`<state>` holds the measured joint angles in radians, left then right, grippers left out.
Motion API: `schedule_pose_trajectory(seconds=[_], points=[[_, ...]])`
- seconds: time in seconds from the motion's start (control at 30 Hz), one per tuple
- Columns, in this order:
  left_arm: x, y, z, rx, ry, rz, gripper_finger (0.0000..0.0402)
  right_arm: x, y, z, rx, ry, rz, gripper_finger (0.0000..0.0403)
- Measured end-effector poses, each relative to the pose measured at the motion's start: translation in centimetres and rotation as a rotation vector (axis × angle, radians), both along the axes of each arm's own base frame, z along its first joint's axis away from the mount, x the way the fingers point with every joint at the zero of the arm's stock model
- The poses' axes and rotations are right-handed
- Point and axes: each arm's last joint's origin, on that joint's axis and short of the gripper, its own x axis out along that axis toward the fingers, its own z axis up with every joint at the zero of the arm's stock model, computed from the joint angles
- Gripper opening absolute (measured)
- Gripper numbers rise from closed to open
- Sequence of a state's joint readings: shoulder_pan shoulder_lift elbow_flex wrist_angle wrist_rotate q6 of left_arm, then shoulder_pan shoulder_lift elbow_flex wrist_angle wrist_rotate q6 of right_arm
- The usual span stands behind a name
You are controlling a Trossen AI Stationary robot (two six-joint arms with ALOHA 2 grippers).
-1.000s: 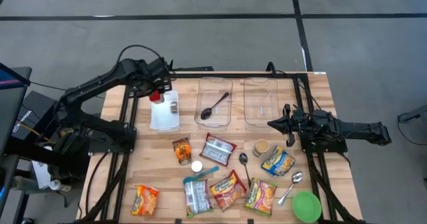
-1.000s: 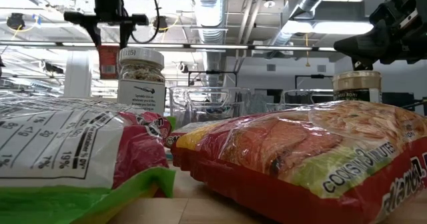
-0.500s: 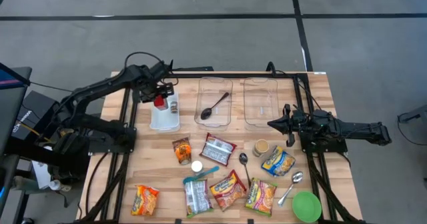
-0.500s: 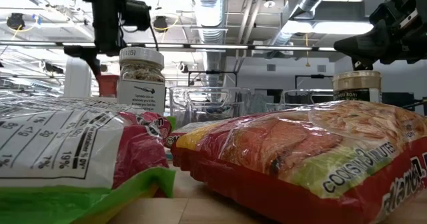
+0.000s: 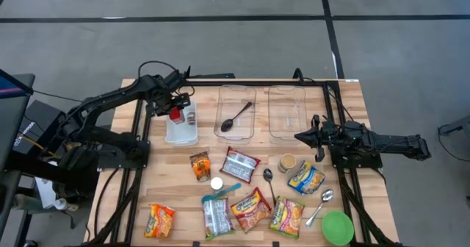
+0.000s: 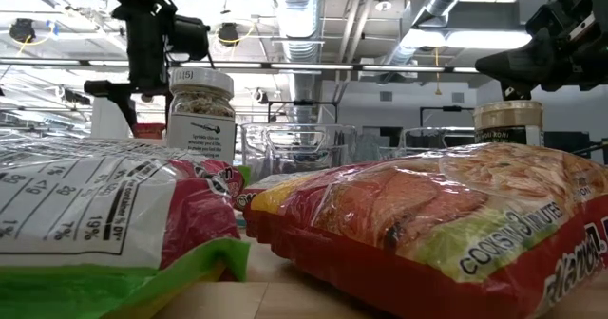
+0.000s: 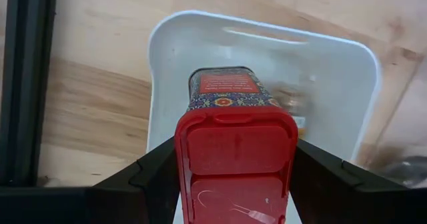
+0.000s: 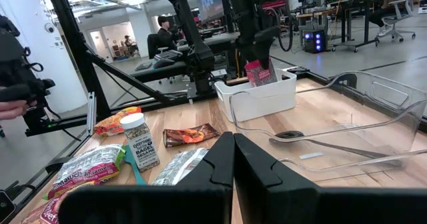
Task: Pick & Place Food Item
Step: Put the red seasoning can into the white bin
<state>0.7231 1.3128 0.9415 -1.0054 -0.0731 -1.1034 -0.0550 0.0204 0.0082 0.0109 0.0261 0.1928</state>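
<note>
Now the red-lidded spice tin (image 7: 235, 127) sits clamped between my left pincer's (image 7: 235, 177) fingers, its body already down inside the white bin (image 7: 165, 44). A second ago I had it hanging higher, above the bin; since then I have lowered it, so in the overhead view the left pincer (image 5: 175, 107) now sits right over the bin's back end. Just past the tin, farther into the bin, a small jar (image 5: 191, 117) stands close beside it. I judge the placing nearly done: what remains is to let go and lift clear without tipping the tin against that jar. Beyond the bin lie the clear tray with the spoon (image 5: 236, 117), then the loose packets (image 5: 241, 164). My right pincer (image 5: 299, 137) waits well off, clenched on nothing, near the second clear tray (image 5: 288, 111).
</note>
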Motion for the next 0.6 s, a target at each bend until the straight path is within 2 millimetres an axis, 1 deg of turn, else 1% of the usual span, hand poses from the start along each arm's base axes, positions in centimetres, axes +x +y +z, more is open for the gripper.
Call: schedule_pose_trajectory(seconds=[0.1,0.3,0.6], points=[[-0.2,-0.2,-0.7,-0.012,0.012,0.0,0.0221,0.0,0.0,0.0,0.0,0.0,0.0,0.0],[-0.2,-0.2,-1.0,-0.011,0.012,-0.002,0.0221,0.0,0.0,0.0,0.0,0.0,0.0,0.0],[0.6,0.3,-2.1,-0.047,0.013,-0.014,0.0223,0.0,0.0,0.0,0.0,0.0,0.0,0.0]])
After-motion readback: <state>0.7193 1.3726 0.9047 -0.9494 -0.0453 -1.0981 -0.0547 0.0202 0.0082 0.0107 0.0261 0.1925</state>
